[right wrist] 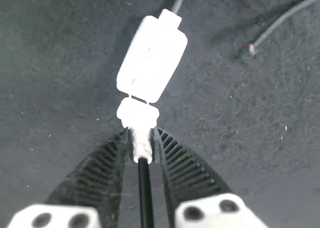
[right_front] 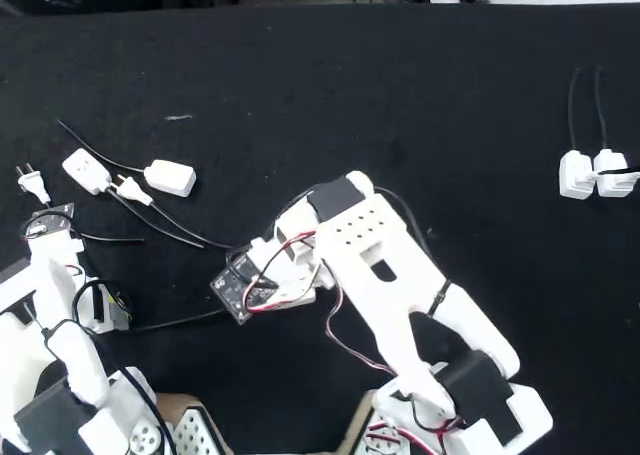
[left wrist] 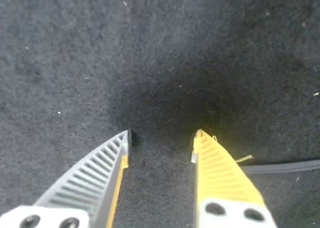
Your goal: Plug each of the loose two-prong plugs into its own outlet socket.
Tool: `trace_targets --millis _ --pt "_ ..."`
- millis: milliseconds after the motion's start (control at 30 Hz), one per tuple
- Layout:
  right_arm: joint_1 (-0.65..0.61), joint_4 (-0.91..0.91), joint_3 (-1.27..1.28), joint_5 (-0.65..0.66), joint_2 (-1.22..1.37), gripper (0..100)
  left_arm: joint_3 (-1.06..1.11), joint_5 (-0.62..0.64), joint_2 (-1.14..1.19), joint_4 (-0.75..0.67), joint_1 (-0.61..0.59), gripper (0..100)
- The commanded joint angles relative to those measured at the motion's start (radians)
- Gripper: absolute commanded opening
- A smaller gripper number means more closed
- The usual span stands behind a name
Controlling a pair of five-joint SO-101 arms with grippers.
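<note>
My right gripper (right wrist: 142, 134) is shut on a white two-prong plug (right wrist: 138, 115), its black fingers (right wrist: 177, 158) on either side of the plug's neck. The plug's prongs sit at the end of a white socket (right wrist: 151, 57), with a thin gap between them. In the high view the right arm (right_front: 370, 245) bends down to the table's middle left. My left gripper (left wrist: 161, 135) stands open over bare black cloth. Further left lie a loose plug (right_front: 33, 183), a socket (right_front: 87, 170), and another plug (right_front: 130, 188) next to a socket (right_front: 170, 178).
Two white socket pieces (right_front: 590, 172) with thin cables lie at the far right. Black cables (right_front: 170, 225) trail across the left side. One cable (left wrist: 280, 167) runs beside my left gripper's yellow finger. A cut cable end (right wrist: 250, 48) lies near the socket in front of the held plug.
</note>
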Motion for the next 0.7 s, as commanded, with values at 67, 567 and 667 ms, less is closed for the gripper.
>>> trace_targets --millis 67,567,667 --pt "-0.035 0.054 -0.13 0.071 -0.039 1.1 0.024 0.008 0.012 -0.029 0.012 21" --pt "-0.035 -0.061 0.013 0.103 -0.039 1.1 0.021 0.008 0.012 -0.029 0.013 21" --pt "-0.035 -0.061 0.013 0.103 -0.039 1.1 0.021 0.008 0.012 -0.029 0.013 21"
